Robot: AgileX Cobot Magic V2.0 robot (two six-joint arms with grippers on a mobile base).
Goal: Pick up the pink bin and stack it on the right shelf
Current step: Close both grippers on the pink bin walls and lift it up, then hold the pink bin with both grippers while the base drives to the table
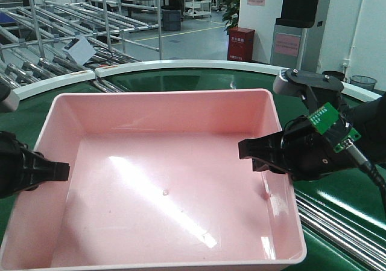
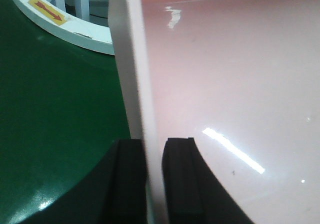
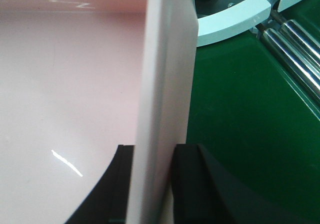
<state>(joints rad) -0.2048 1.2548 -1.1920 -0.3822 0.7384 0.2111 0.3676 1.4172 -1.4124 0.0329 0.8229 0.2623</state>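
Left gripper [image 2: 152, 181] straddles the left wall of the pink bin [image 1: 163, 180], one finger on each side. Right gripper [image 3: 155, 184] does likewise on the right wall, both seemingly pinching.

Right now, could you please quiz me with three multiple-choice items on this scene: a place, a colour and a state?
1. The right claw sits on: A the pink bin's right wall; B its far wall; C the floor.
2. The belt is: A blue; B green; C grey.
3. The left claw is: A open above the bin; B clamped on the bin's wall; C holding a crate.
Answers: 1 A, its fingers flank that wall; 2 B, green shows around the bin; 3 B, the wall is pinched in it.
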